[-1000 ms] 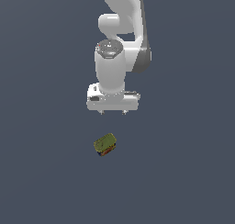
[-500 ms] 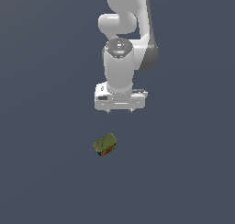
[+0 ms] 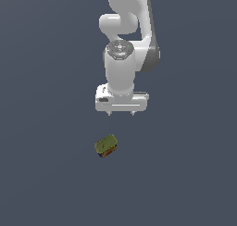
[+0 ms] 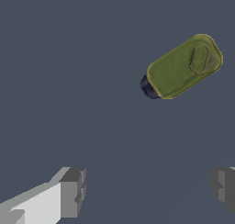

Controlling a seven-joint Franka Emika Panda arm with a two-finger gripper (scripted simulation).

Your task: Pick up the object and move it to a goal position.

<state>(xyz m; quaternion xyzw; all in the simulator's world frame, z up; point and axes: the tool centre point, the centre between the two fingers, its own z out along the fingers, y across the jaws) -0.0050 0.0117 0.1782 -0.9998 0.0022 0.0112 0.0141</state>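
The object [image 3: 106, 146] is a small rounded block with an olive-green top and red and blue printed sides, lying on the dark grey floor. In the wrist view it [image 4: 183, 67] shows its green top, lying at an angle. My gripper [image 3: 121, 113] hangs above the floor, pointing down, behind and slightly toward the exterior view's right of the object, not touching it. Its fingers [image 4: 71, 192] stand wide apart with nothing between them. The object lies outside the gap between the fingers.
The dark grey floor [image 3: 46, 174] spreads all around. The white arm [image 3: 125, 35] rises above the gripper.
The gripper has moved slightly to the exterior view's right across the frames. The object has not moved.
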